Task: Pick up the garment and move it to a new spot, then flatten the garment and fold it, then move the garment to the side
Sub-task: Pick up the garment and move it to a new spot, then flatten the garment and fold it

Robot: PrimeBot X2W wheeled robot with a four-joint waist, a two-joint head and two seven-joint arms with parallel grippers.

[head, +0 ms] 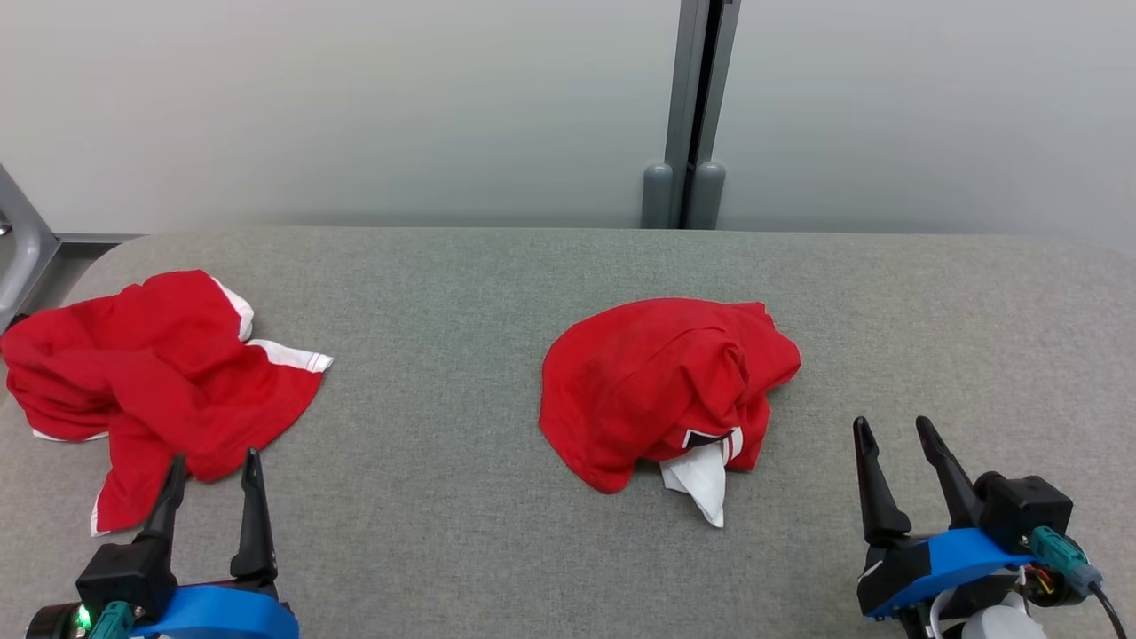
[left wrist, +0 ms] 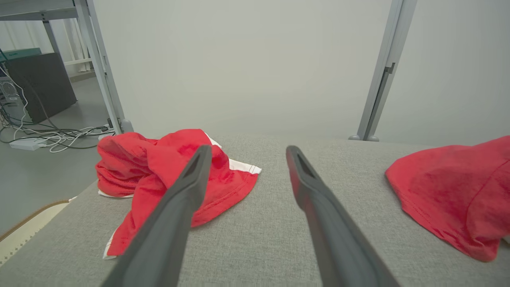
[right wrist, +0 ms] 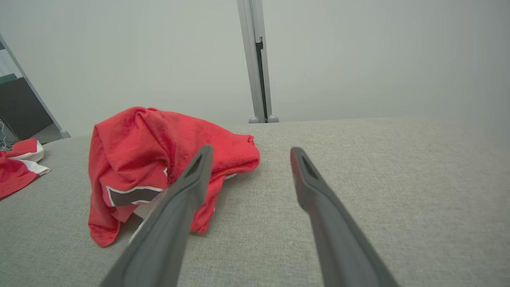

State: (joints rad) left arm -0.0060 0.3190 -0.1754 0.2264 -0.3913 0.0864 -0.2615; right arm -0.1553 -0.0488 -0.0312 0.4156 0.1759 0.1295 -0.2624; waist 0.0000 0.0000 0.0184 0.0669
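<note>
Grey woven tabletop (head: 461, 532) against a pale wall (head: 355, 106), with a grey post (head: 697, 106) upright at the wall. On the tabletop, directly before the post: crumpled red garment (head: 657, 382). Well left of the post: second garment (head: 160, 373), red, white-trimmed. Left claw (head: 216, 456) and right claw (head: 891, 421) nearest the camera, either side of the post line, fingers apart, empty. Far left of the post: floor (left wrist: 32, 179) with cables (left wrist: 48, 135).
</note>
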